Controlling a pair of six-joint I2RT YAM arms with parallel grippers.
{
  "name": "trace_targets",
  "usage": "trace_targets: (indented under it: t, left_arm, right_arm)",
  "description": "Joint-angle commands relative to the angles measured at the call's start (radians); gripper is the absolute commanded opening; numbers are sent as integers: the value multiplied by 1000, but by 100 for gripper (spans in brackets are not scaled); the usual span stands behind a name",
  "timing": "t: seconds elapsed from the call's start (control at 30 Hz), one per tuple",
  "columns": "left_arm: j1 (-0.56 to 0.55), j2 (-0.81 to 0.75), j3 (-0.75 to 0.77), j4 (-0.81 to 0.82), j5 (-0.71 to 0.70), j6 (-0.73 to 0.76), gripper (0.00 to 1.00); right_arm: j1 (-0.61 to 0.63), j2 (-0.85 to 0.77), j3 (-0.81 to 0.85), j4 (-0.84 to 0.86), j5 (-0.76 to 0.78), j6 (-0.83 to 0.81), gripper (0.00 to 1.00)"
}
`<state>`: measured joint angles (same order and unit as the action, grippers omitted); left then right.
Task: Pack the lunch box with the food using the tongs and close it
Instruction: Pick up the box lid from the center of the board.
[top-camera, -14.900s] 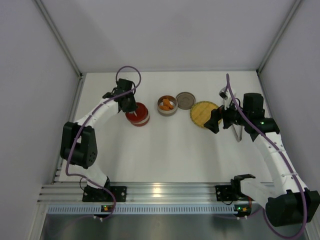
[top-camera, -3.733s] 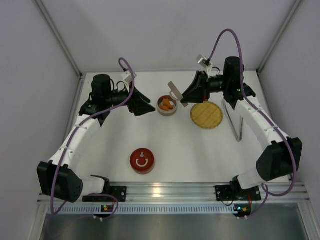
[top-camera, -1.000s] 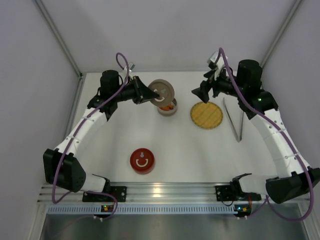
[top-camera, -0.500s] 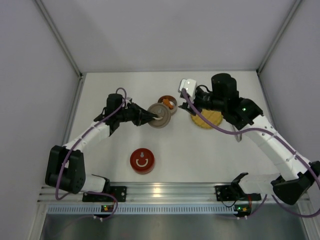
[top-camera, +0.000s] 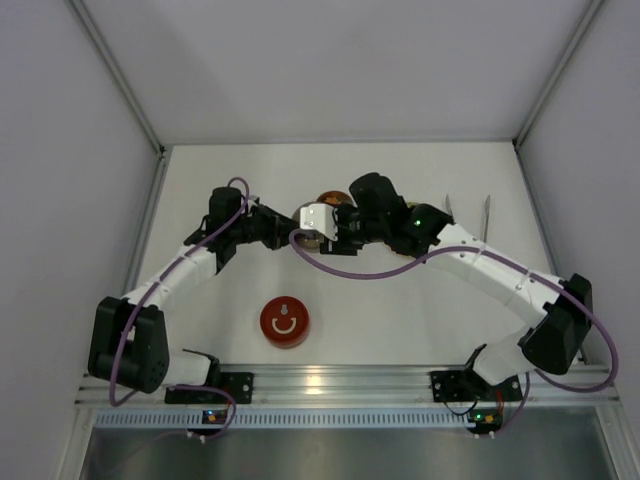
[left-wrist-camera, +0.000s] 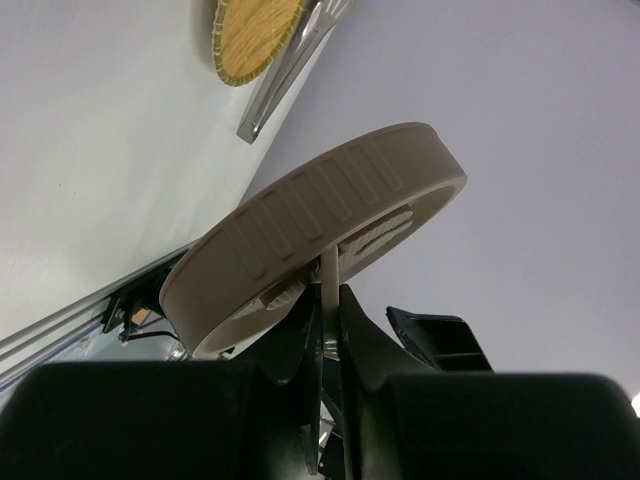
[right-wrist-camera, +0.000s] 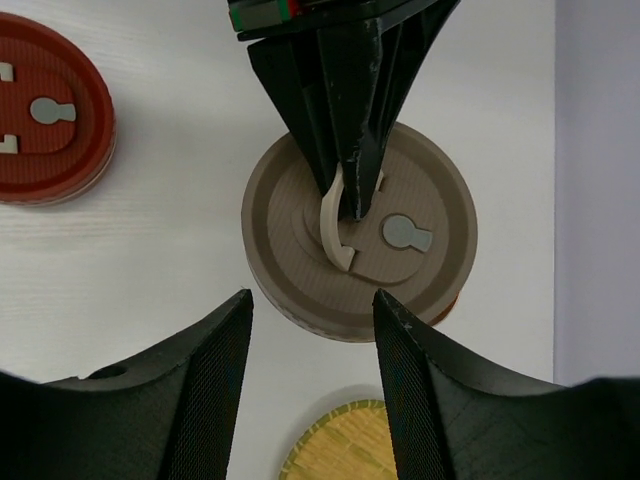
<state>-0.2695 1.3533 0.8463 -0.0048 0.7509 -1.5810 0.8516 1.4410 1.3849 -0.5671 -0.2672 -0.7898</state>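
Your left fingers (right-wrist-camera: 335, 110) are pinching, all but closed, the curved handle of the beige lid (right-wrist-camera: 300, 275), now brought from the back of the desk (top-camera: 400, 320) over the lunch box (top-camera: 332, 199), with orange food (right-wrist-camera: 447, 303) peeking out beneath. Your right fingers (right-wrist-camera: 200, 390), swung across and narrowed to half open, are hovering empty above it. Tongs (left-wrist-camera: 285, 75) are lying idle at right, so closing appears to be under way.
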Motion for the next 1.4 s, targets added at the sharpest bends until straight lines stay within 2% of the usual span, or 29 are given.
trace_targets:
  t: [0.0, 0.3, 0.57, 0.7, 0.87, 0.97, 1.07, 1.17, 1.37]
  left_arm:
    - [4, 13, 22, -35, -18, -19, 0]
    - [1, 20, 54, -89, -22, 4, 0]
    - [-4, 27, 77, -109, -28, 10, 0]
    - [-7, 30, 83, -113, -30, 10, 0]
    - [-11, 30, 86, -133, -36, 22, 0]
    - [-11, 32, 91, -141, -36, 23, 0]
    - [-13, 33, 96, -141, -39, 22, 0]
    - [-14, 33, 99, -150, -47, 39, 0]
    - [-16, 35, 105, -172, -65, 59, 5]
  right_arm:
    - [43, 12, 3, 68, 77, -34, 51]
    - [66, 81, 23, 131, 152, -2, 50]
    - [86, 134, 48, 118, 132, 12, 45]
    - [92, 154, 54, 133, 143, 15, 33]
    - [93, 191, 81, 136, 175, 18, 30]
    - [95, 208, 95, 131, 192, 12, 24]
    - [98, 217, 100, 131, 206, 4, 16]
    - [98, 220, 91, 145, 220, 4, 2]
    - [98, 217, 80, 180, 240, 15, 0]
